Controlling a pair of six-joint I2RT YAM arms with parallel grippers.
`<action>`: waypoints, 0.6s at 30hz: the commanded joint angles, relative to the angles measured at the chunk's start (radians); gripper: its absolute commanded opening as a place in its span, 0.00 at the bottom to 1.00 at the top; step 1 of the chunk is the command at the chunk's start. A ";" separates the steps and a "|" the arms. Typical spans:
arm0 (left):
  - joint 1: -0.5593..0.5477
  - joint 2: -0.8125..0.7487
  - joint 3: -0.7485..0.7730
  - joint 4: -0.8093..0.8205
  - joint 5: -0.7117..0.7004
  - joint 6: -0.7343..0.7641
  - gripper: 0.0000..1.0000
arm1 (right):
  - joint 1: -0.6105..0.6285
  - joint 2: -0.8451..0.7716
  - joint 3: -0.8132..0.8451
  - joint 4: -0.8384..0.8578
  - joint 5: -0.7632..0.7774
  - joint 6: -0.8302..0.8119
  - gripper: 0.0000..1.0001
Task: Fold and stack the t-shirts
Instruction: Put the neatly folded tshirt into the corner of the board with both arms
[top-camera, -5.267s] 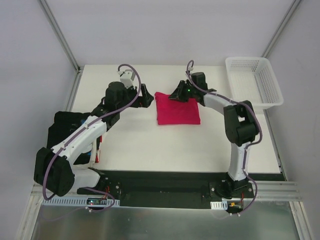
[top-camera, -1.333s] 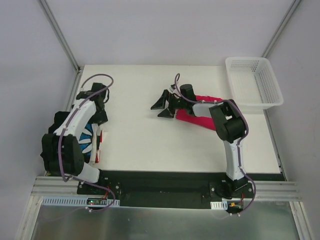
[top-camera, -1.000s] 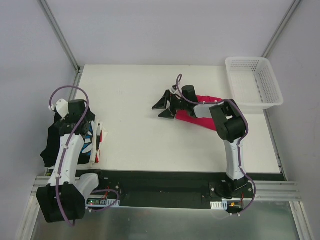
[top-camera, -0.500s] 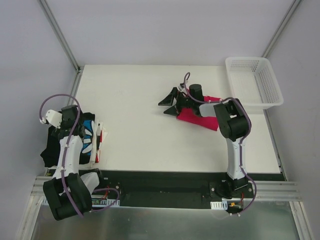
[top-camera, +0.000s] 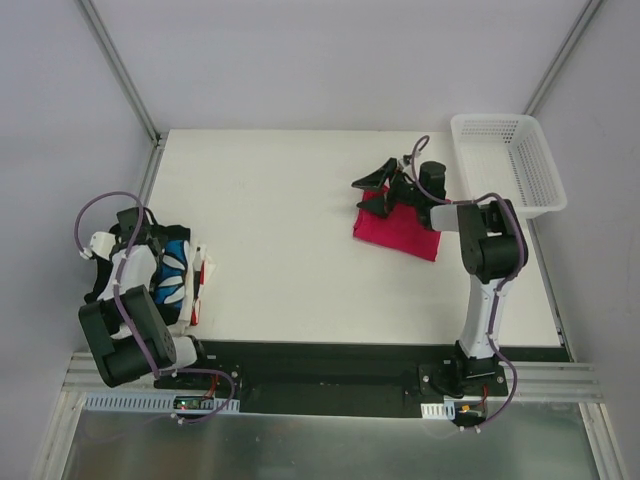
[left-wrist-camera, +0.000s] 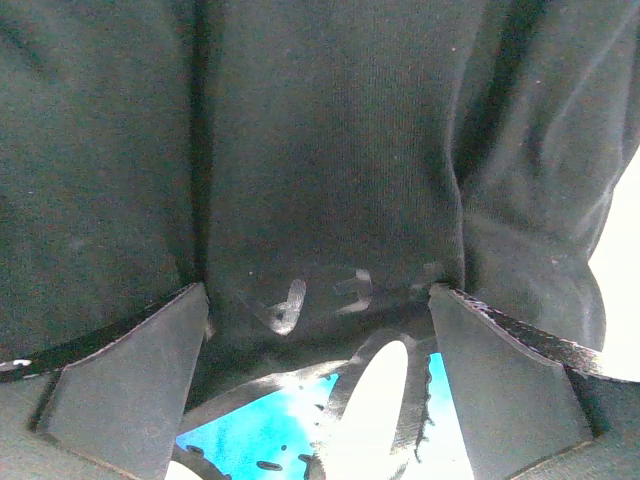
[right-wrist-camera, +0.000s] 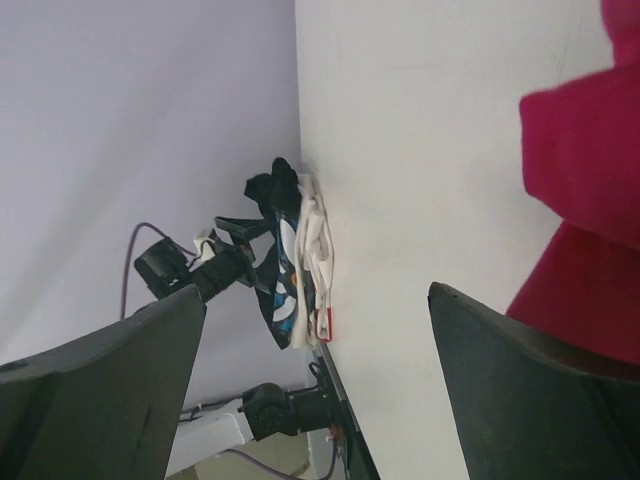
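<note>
While both your hands stand spread, the tees lie well apart on the white desk (top-camera: 270, 200).
Your right hand (top-camera: 372, 192) hangs with jaws wide at the far left corner of the crimson tee (top-camera: 400, 232), a smooth folded rectangle near the lattice basket (top-camera: 520, 140). Your left hand (left-wrist-camera: 318, 290), fingers wide, hovers close over the black tee (left-wrist-camera: 330, 150), a fine knit with bright blue-and-white print, crumpled at the desk's left edge.
</note>
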 joint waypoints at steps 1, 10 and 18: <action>-0.002 0.128 -0.008 -0.071 0.271 -0.179 0.93 | -0.056 -0.129 0.002 0.131 -0.037 0.072 0.96; -0.098 0.227 0.041 -0.031 0.346 -0.213 0.94 | -0.151 -0.164 0.011 0.145 -0.036 0.106 0.96; -0.294 0.437 0.283 0.014 0.371 -0.185 0.94 | -0.163 -0.149 0.041 0.193 -0.020 0.158 0.96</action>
